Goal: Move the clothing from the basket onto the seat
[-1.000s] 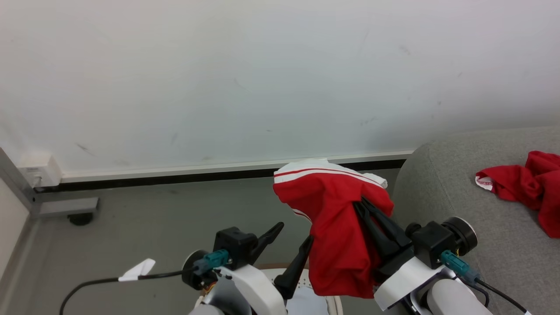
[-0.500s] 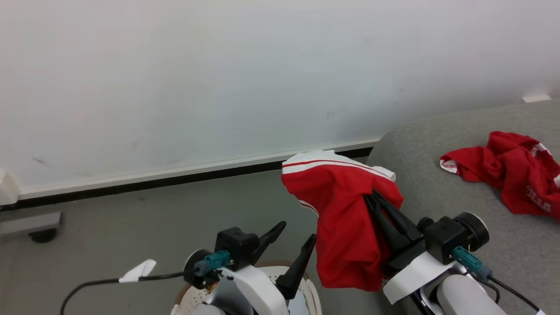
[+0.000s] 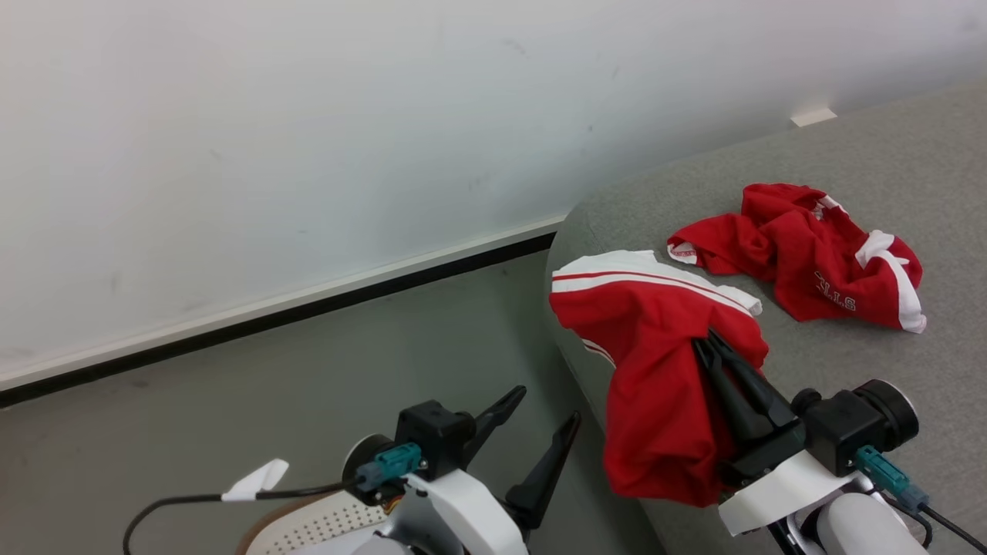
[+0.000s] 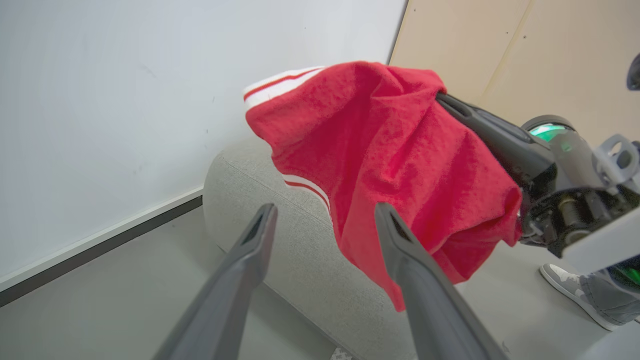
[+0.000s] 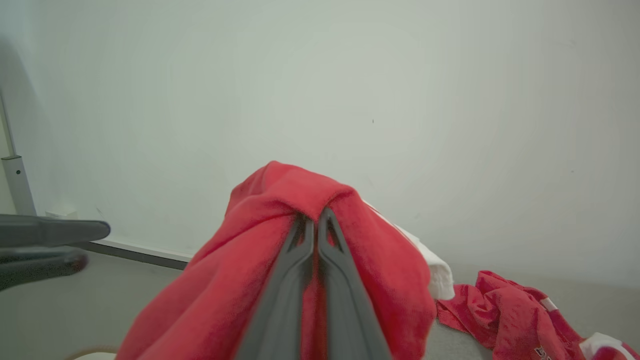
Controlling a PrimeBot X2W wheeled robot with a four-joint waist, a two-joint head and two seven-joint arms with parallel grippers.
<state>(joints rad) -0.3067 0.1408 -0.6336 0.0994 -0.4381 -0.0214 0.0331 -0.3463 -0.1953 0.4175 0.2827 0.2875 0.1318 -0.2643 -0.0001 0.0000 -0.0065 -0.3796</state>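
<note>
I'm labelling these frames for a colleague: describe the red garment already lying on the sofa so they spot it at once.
Start at the light-grey sofa on the right of the head view. On its top, back from the rounded edge, lies a crumpled red garment. Unlike the other red garment, which hangs from the shut right gripper, it lies free and bears white block letters.

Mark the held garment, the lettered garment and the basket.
held garment (image 3: pixel 655 370): head view, red hanging front.
lettered garment (image 3: pixel 798 258): head view, crumpled red middle.
basket (image 3: pixel 314 526): head view, perforated cream wall.
</note>
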